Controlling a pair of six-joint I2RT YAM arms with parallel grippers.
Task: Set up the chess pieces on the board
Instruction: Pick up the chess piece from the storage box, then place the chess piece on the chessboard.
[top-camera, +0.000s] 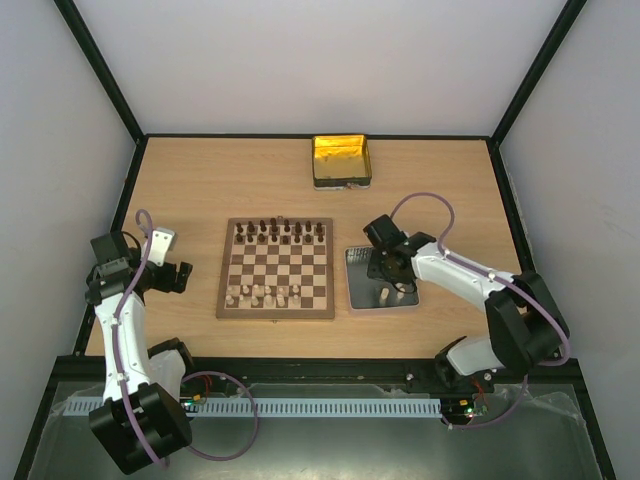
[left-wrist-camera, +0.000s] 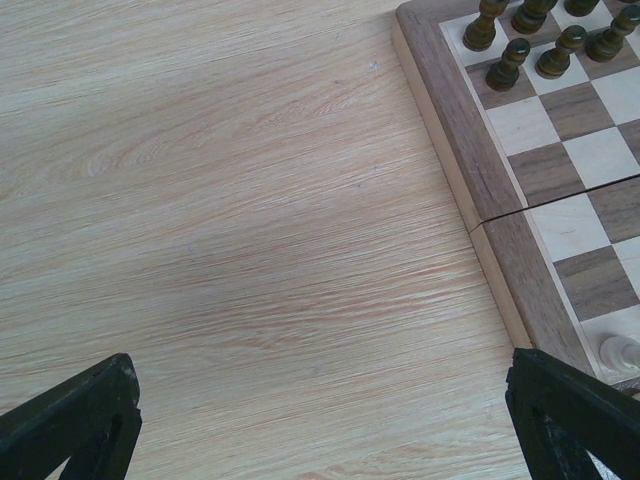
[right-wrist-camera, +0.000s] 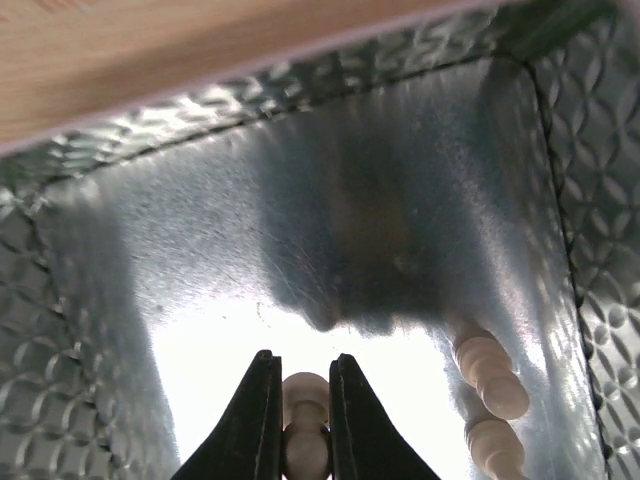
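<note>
Looking down the right wrist view, you see the right gripper (right-wrist-camera: 303, 372) clamped on a cream piece (right-wrist-camera: 305, 440) low in the grey tray (right-wrist-camera: 200, 250), with two more cream pieces (right-wrist-camera: 490, 375) standing to its right. Your left gripper (left-wrist-camera: 320, 420) hangs spread wide over the table (left-wrist-camera: 200, 200), just left of the board (left-wrist-camera: 450, 150), where dark pieces (left-wrist-camera: 510, 65) stand.

Cream piece (right-wrist-camera: 303, 430), bottom centre of right wrist view: head at bottom edge. Board (left-wrist-camera: 520, 290), left wrist view: cropped at right edge. Pale piece (left-wrist-camera: 618, 352), lower right: base clear of black finger (left-wrist-camera: 570, 420).
</note>
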